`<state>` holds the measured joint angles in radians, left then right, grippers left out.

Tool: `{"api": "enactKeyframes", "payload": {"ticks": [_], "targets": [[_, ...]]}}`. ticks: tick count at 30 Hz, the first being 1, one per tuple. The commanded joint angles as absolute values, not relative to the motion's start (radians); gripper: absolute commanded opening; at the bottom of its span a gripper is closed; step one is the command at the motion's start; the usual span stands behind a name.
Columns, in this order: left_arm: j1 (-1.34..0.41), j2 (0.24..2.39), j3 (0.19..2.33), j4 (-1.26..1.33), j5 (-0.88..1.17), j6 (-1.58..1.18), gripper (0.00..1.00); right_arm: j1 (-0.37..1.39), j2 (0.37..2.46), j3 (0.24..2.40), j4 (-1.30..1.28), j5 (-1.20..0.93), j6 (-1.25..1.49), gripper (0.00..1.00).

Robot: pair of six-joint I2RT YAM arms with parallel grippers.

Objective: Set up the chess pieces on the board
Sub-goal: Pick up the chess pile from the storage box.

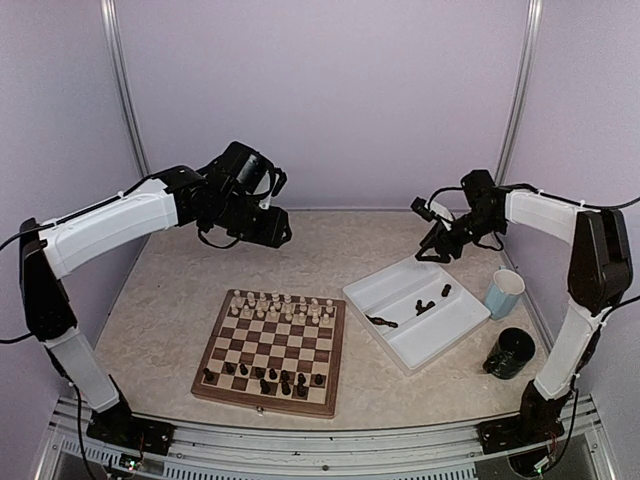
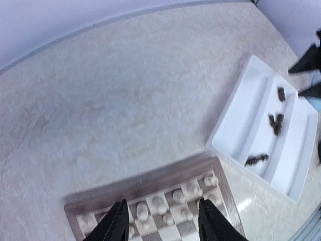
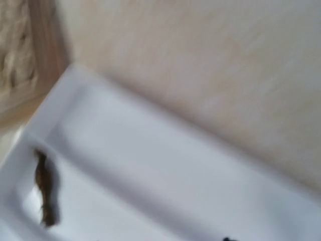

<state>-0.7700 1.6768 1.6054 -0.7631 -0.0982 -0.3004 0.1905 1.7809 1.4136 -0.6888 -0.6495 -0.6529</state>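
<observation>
Left wrist: cream pcs (image 2: 178, 196) on board (image 2: 140, 183), under L pincer (image 2: 162, 202)

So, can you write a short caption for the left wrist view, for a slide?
Left gripper, open, hovers by the board's cream pieces; dark pieces lie in the white tray.

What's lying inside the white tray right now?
White rectangular tray: three small clumps of dark brown-black chess pieces, no pale ones. Exact count unclear; nothing covers its compartments.

Checkered board (image 1: 262, 403) holds cream chess pieces (image 1: 274, 306) far, dark near
</observation>
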Motion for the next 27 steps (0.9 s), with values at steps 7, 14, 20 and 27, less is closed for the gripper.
{"api": "enactKeyframes", "payload": {"ticks": [7,14,20,27], "targets": [[-0.802,1.77,1.562,-0.295,-0.137,-0.303,0.49,0.398,1.818,1.251,-0.729,-0.377,-0.871,0.4],[-0.778,1.782,1.566,-0.309,-0.127,-0.299,0.49,0.471,1.925,1.341,-0.754,-0.385,-0.843,0.34],[-0.772,1.727,1.493,-0.296,-0.156,-0.32,0.49,0.527,1.987,1.379,-0.805,-0.386,-0.853,0.34],[-0.742,1.685,1.447,-0.288,-0.149,-0.325,0.49,0.55,2.0,1.381,-0.826,-0.395,-0.819,0.33]]}}
